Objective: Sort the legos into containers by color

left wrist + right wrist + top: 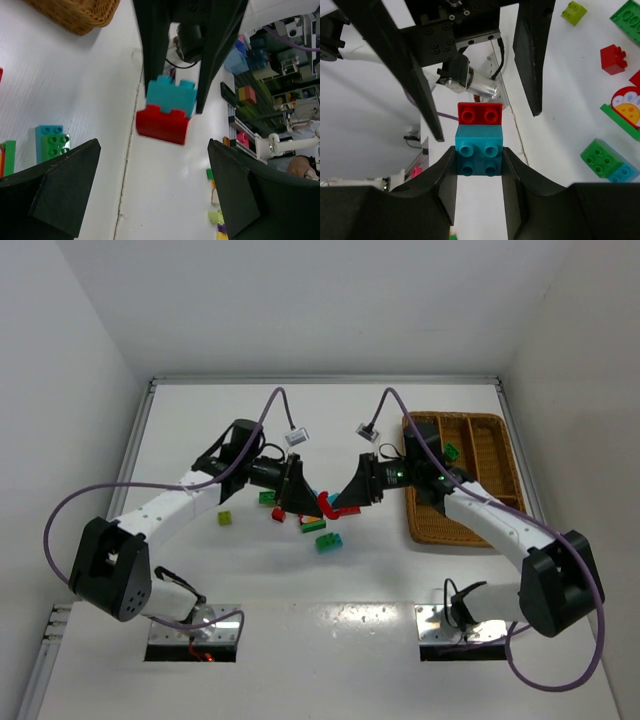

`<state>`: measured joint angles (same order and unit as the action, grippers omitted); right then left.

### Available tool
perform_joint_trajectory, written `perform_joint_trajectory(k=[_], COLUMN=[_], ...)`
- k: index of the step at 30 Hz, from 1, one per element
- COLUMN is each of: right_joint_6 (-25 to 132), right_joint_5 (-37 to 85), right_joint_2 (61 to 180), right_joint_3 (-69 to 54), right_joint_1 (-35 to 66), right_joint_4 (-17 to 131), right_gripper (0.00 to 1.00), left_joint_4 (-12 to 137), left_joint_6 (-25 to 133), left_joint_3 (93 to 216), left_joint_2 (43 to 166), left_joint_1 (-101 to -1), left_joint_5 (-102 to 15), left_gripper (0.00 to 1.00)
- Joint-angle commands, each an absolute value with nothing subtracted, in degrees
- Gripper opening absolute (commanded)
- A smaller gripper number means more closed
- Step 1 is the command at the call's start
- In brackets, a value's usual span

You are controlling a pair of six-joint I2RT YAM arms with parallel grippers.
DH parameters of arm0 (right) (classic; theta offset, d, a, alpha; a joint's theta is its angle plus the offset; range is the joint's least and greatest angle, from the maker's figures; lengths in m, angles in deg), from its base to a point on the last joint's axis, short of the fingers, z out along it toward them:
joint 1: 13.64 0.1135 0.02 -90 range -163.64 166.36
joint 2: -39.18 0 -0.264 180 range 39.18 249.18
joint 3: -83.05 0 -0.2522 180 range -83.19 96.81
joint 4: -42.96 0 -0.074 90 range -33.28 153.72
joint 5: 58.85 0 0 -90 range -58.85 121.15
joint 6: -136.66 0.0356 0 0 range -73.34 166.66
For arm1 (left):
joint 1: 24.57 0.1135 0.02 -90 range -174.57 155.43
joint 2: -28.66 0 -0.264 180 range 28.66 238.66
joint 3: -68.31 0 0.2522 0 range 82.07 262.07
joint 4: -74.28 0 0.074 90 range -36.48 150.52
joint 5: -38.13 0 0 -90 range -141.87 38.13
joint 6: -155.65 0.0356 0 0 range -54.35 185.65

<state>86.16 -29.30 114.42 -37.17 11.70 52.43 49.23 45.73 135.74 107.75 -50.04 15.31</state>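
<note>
Right fingers (440, 190) are clenched on the teal brick (479, 150). The red brick (480, 113) is studded to it just past the tips. Left fingers (60, 185) are spread wide, with the red brick ahead of their gap, untouched.

We judge the step to be splitting the pair: close on red only, pull straight off the studs, and keep the right grip firm.

Count:
- Held: one teal, one red.
- On the table (380, 580), beyond the fingers: one lime brick (574, 10), at least two loose red bricks (614, 57), one green-teal pair (607, 160).
- In the tray (470, 535): one green brick (452, 451).

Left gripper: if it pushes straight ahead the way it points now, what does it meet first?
Most likely the red brick, joined to the teal brick clamped in the right gripper; it sits centred ahead of the open left gripper. How far ahead is unclear.
</note>
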Motion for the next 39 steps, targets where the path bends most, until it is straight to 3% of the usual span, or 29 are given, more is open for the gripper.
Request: perform_joint_trajectory(k=[1, 5, 12, 26, 32, 39], right_joint_6=[86.1, 86.1, 86.1, 85.1, 85.1, 82.3], right_joint_5=[-31.9, -32.4, -32.4, -32.4, -32.4, -30.9], right_joint_2=[115.5, 116.7, 117.8, 117.3, 117.3, 116.6], right_joint_3=[-34.4, -33.4, -32.8, -33.9, -33.9, -33.3], right_joint_1=[13.2, 13.9, 14.4, 13.2, 13.2, 11.0], right_joint_4=[48.6, 48.5, 47.9, 49.2, 49.2, 53.4], right_gripper=[0.16, 0.17, 0.17, 0.17, 0.17, 0.17], left_joint_4=[50.9, 50.9, 50.9, 49.6, 49.1, 48.4], left_joint_6=[48.0, 48.0, 48.0, 49.1, 49.1, 49.8], left_joint_3=[139.4, 140.6, 141.1, 140.0, 139.5, 139.5], left_joint_2=[107.5, 107.5, 108.6, 107.9, 107.9, 107.9], left_joint_1=[-50.8, -52.4, -53.8, -51.5, -50.2, -48.6], left_joint_5=[18.7, 19.4, 20.8, 20.8, 20.8, 21.3], left_gripper=[0.95, 0.90, 0.67, 0.66, 0.42, 0.05])
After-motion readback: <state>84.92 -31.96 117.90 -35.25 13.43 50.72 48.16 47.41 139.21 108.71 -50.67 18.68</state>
